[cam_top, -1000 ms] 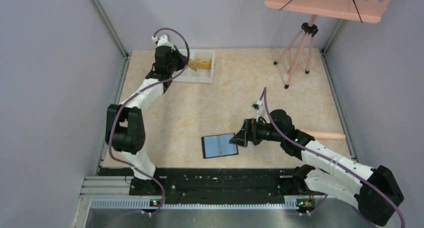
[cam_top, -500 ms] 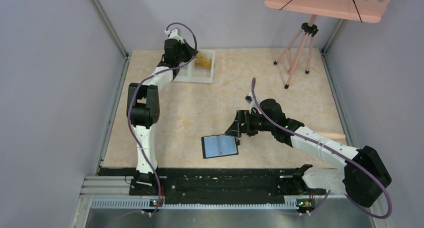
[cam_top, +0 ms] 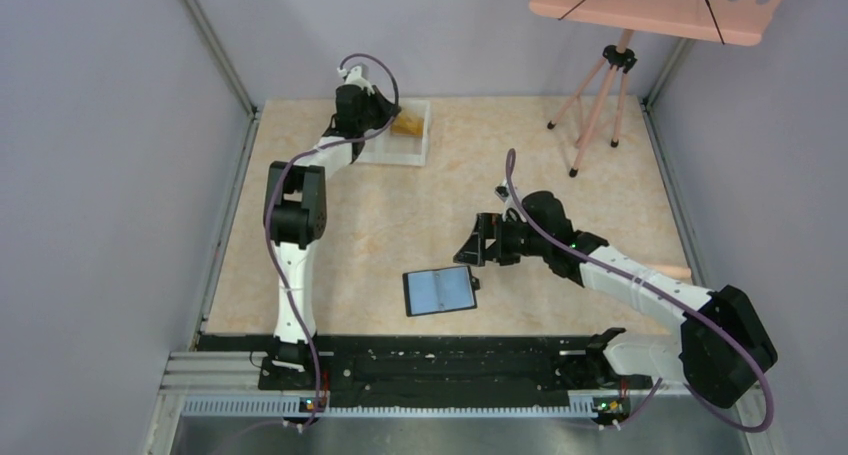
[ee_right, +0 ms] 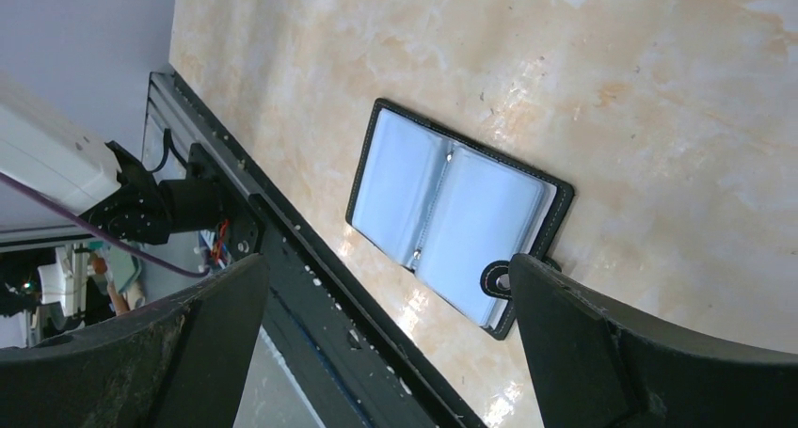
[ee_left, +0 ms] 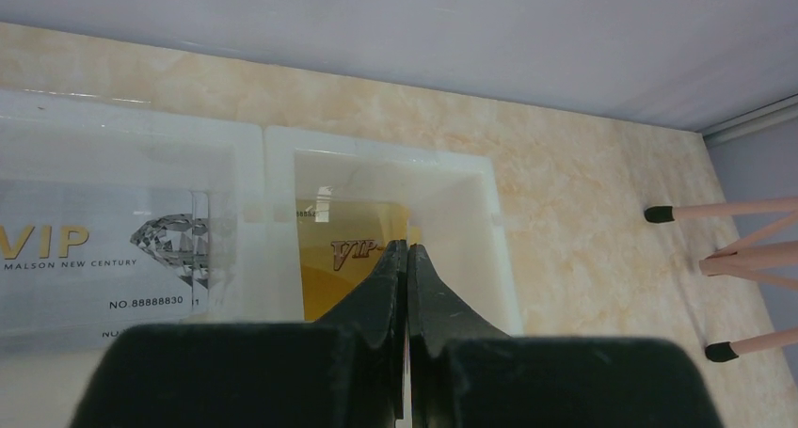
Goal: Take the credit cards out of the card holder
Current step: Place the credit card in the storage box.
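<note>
Several credit cards are judged out: they have been brought into the upper-left tray [cam_top: 400, 158] under the left gripper [ee_left: 406, 251], whose fingers are pressed together, and the spread-fingered right gripper [cam_top: 470, 245] has been lifted off the card holder [cam_top: 440, 291].

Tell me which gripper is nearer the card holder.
Right. The right gripper hovers just beyond the card holder; the left gripper is far off at the white tray.
</note>
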Available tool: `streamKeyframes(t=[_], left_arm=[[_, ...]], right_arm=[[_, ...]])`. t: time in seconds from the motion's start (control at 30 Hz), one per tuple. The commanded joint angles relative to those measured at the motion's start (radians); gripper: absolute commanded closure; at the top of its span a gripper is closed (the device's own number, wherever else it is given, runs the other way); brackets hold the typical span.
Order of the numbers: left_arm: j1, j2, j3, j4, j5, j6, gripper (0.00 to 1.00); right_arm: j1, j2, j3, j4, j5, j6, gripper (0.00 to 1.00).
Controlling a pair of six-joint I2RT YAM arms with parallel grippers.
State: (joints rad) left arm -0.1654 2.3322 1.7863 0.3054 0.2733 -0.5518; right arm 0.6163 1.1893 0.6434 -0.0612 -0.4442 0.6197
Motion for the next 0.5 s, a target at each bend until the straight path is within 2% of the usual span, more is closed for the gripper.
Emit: streamKeyframes(t=[0.0, 0.47], left_arm=[[0.004, 0.02, 0.042, 0.101, 0.015, -0.011, 1.0], [-0.012, 0.057, 0.063, 0.136, -0.013, -0.009, 1.0]], right_arm=[[-0.022, -0.024, 0.028, 0.01, 0.004, -0.012, 0.02], [-0.051, -0.062, 0.011, -0.004, 0.004, -0.014, 0.02]])
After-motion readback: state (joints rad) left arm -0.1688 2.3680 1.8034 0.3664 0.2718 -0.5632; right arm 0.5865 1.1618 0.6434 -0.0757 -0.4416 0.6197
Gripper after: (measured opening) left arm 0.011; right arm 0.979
